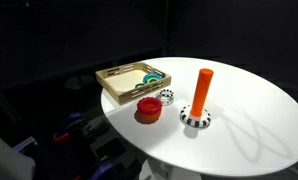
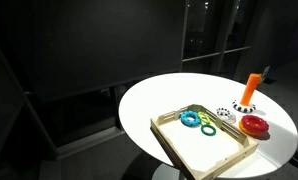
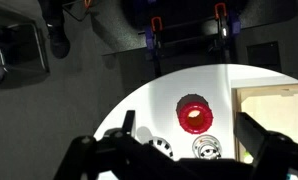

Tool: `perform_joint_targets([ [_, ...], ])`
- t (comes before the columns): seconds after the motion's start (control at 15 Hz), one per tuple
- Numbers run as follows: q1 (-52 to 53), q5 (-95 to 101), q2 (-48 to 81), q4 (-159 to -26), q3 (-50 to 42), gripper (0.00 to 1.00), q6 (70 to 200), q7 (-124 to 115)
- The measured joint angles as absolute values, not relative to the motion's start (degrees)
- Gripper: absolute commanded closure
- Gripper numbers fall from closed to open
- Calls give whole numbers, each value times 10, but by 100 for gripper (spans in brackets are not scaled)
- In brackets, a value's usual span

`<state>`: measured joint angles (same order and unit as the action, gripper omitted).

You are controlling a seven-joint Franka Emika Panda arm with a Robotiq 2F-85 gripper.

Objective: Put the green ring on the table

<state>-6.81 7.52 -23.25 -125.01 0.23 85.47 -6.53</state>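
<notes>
The green ring [image 2: 208,128] lies flat in the tan wooden tray [image 2: 214,155], next to a blue ring [image 2: 190,118]; it also shows in an exterior view [image 1: 153,80]. The tray rests on the round white table [image 1: 254,125], which also shows in the wrist view [image 3: 149,100]. My gripper [image 3: 185,122] appears only in the wrist view. It is open and empty, high above the table, with the red ring [image 3: 195,115] between its fingers below. In that view I cannot make out the green ring.
A red ring [image 1: 147,106] and a small black-and-white ring [image 1: 166,96] lie on the table beside the tray. An orange peg [image 1: 202,90] stands upright on a checkered base [image 1: 196,119]. The tray's edge [image 3: 274,105] is at the right in the wrist view. The surroundings are dark.
</notes>
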Motion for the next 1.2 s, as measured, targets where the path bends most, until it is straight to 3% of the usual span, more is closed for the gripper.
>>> perform_joint_targets([
  [0.6, -55, 74, -220, -1250, 3, 0, 866, -67],
  [1.2, -4, 30, -120, -1215, 27, 0, 958, -120],
])
